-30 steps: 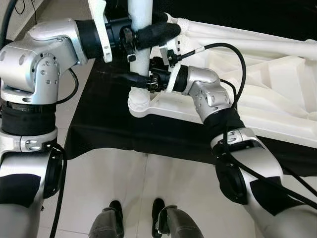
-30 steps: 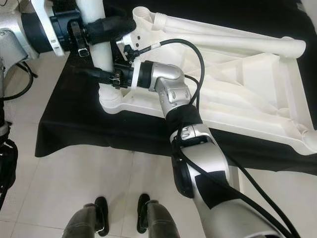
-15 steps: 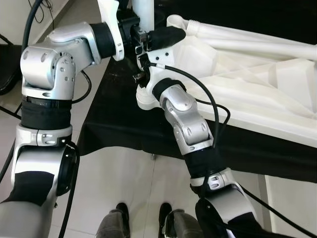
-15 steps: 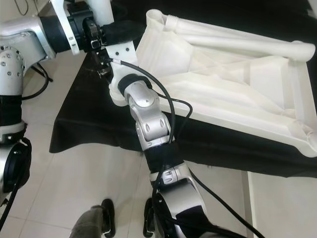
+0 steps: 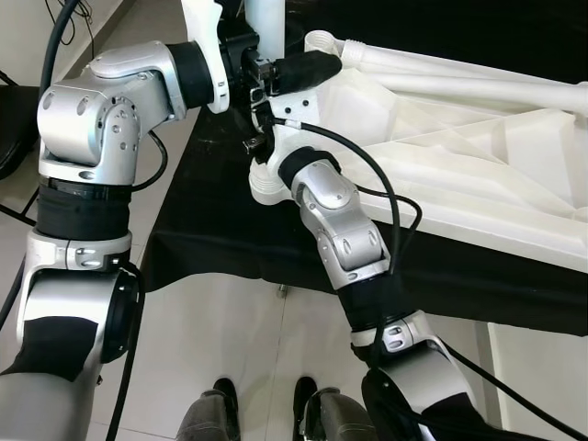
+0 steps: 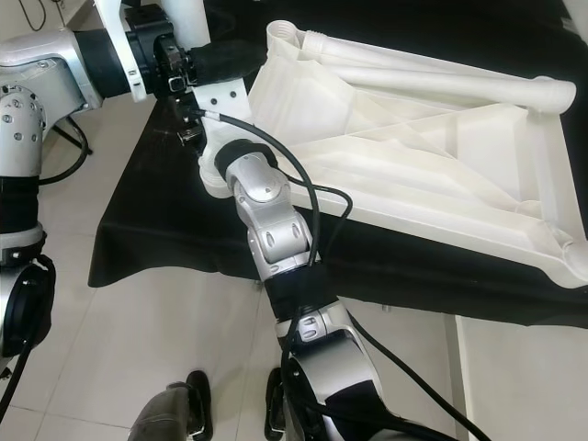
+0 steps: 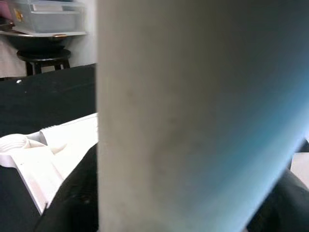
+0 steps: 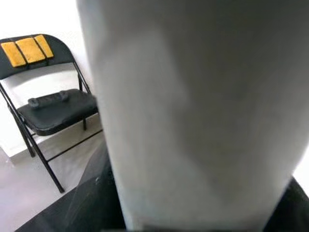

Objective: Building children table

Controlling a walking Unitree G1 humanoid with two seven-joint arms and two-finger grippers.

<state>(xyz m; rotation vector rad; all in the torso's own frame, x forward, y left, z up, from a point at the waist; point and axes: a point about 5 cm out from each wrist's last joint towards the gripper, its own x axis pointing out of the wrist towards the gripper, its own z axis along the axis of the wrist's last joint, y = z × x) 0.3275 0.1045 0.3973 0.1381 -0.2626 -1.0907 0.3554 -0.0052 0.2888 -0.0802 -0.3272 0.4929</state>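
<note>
Left eye view shows the white table leg standing upright at the near left corner of the upturned white tabletop, which lies on a black cloth. The left gripper has its black fingers clamped around the leg. The right gripper reaches the leg lower down, just above its base; whether its fingers are closed cannot be told.
</note>
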